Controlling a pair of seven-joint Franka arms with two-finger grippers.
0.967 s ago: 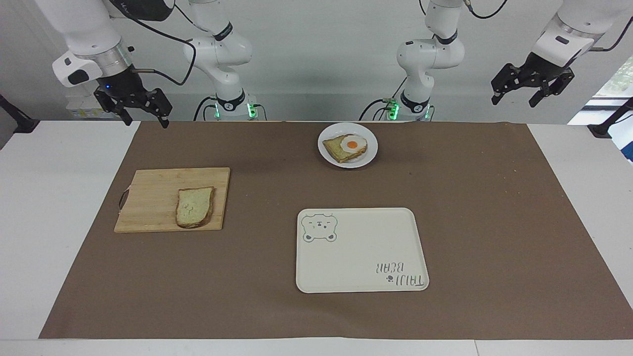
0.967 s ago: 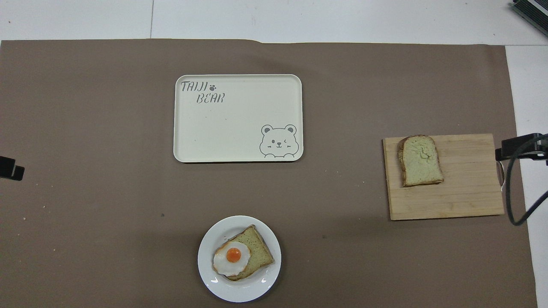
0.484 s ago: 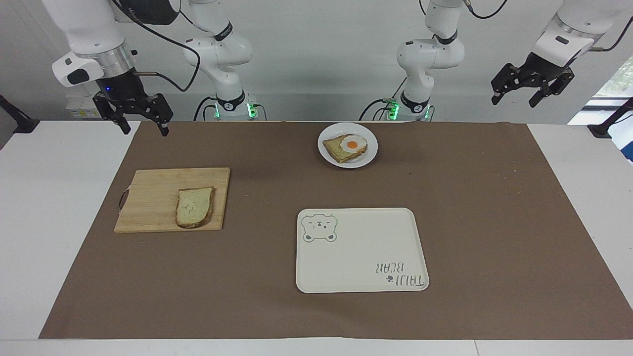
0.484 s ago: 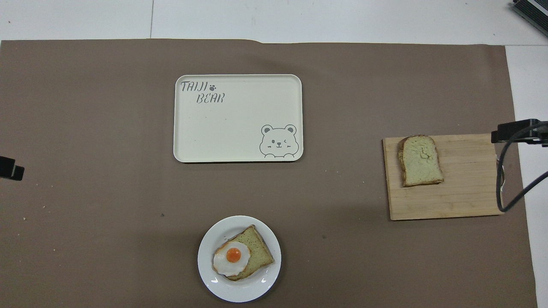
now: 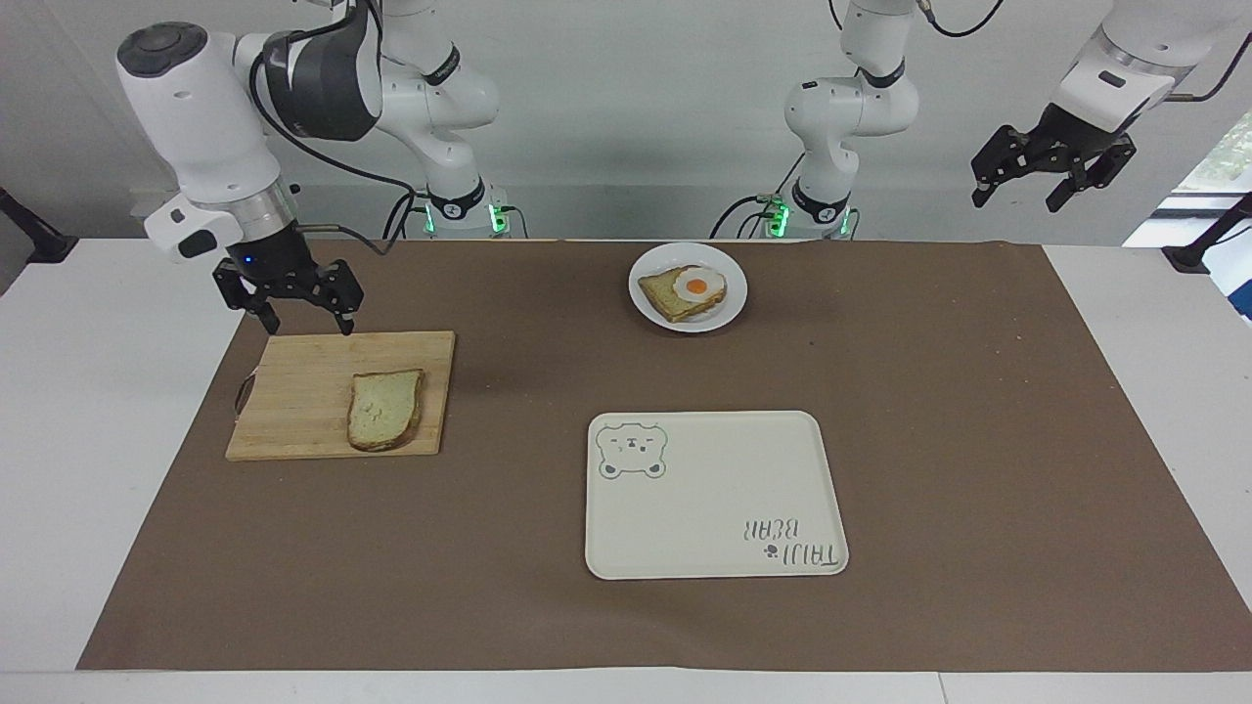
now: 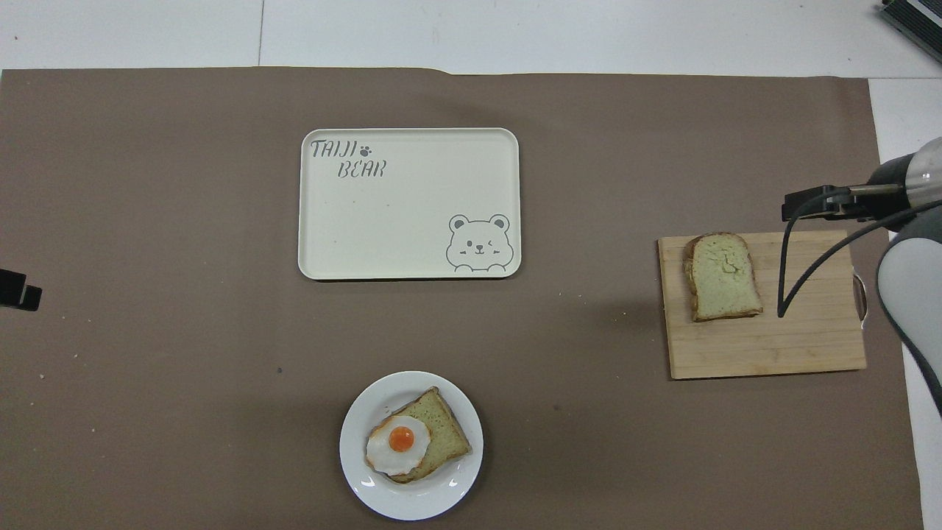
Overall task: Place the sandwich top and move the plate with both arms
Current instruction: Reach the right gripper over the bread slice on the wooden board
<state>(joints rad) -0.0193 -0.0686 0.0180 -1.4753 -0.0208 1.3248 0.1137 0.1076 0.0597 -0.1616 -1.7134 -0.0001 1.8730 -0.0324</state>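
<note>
Brown paper covers most of the white worktop (image 5: 98, 411). Only the facing view shows both claws whole. The right claw (image 5: 303, 318) hangs over the edge of the wooden cutting board (image 5: 303, 391) that is farther from the robots, with its fingers apart and holding nothing. The left claw (image 5: 1022, 191) waits high over the left arm's end of the worktop, also with fingers apart and empty. In the overhead view the left claw (image 6: 18, 288) is only a dark tip at the border.

The sandwich top (image 6: 723, 276) lies flat on the cutting board, toward the board's inner side. Its long axis runs nearly straight away from the robots, and the overhead view shows that the rounded end points away from them.

The plate (image 5: 729, 308) stands near the robots' edge and carries a toast slice (image 5: 665, 295) with a fried egg (image 5: 698, 285). The cream tray (image 5: 714, 494), with a bear drawing, lies farther from the robots than the plate.
</note>
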